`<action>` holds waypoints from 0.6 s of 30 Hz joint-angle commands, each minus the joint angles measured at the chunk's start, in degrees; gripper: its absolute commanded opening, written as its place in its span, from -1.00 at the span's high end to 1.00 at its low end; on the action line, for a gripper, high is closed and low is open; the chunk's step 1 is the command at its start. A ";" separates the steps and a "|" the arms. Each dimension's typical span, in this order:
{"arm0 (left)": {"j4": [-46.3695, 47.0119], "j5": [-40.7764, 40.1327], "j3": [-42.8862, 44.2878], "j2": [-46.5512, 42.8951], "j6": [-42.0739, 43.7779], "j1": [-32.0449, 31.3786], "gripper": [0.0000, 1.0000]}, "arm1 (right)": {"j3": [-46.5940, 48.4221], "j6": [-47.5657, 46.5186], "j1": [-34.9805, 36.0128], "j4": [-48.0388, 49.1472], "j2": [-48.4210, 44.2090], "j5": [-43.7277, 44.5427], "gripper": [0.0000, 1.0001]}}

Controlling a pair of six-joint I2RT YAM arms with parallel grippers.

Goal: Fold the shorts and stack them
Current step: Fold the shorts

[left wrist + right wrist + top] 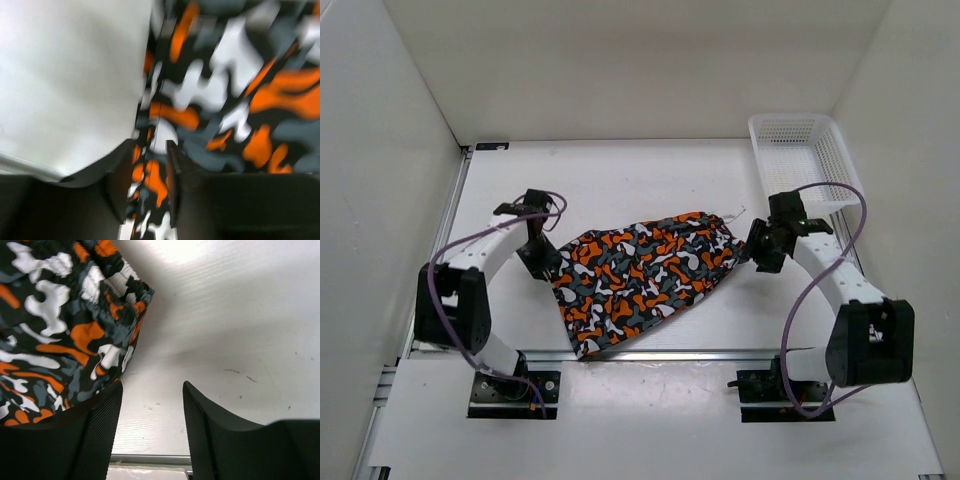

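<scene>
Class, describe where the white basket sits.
In the top view, the white basket sits at the far right corner of the table, beyond the right gripper.

orange-black camo shorts [645, 275], spread flat; lying diagonally

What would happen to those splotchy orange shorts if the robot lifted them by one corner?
The shorts would probably droop, since they lie flat and wrinkled like soft cloth. They look thin, so likely light. Pushed across the smooth table, they might bunch up.
</scene>
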 commanded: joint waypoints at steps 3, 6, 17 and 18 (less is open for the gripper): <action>3.82 -1.43 10.81 7.26 8.47 5.13 -0.31 | -1.85 -1.01 -0.19 -0.98 -7.52 2.97 0.01; 3.82 -0.20 14.59 13.07 10.14 5.83 -0.35 | -2.48 -1.01 -0.19 -1.50 -7.53 2.97 0.01; 3.82 -0.72 14.61 19.76 12.61 6.45 0.21 | -3.18 -1.01 -0.19 -0.99 -7.53 0.25 0.01; 3.82 -0.72 14.61 19.76 12.61 6.45 0.36 | -3.18 -1.01 -0.19 -0.98 -7.53 0.25 0.01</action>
